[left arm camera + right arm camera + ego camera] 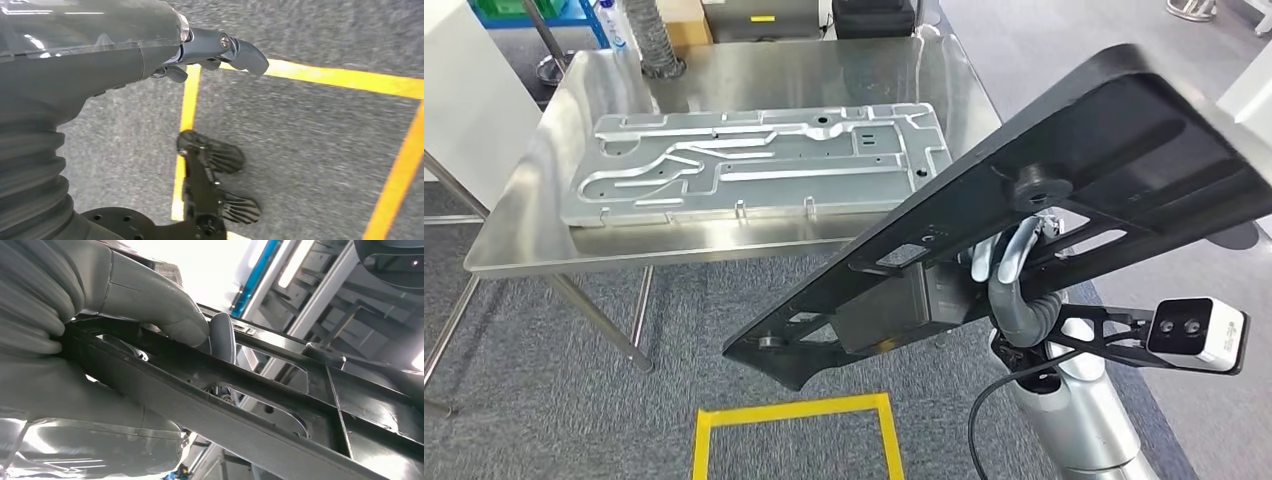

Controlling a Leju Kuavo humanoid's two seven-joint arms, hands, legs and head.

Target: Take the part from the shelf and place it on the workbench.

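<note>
Right hand [1009,265] grips tilted black part [1074,170] near steel workbench [754,245].

I can read no text, label, brand or number anywhere from here; nothing on the black part [1064,190] or the tabletop [754,70] carries lettering.

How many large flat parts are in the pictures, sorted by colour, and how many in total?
Black flat part, held tilted by the right hand, off the workbench: 1
Silver flat part, lying on the steel workbench: 1
Total: 2
</note>
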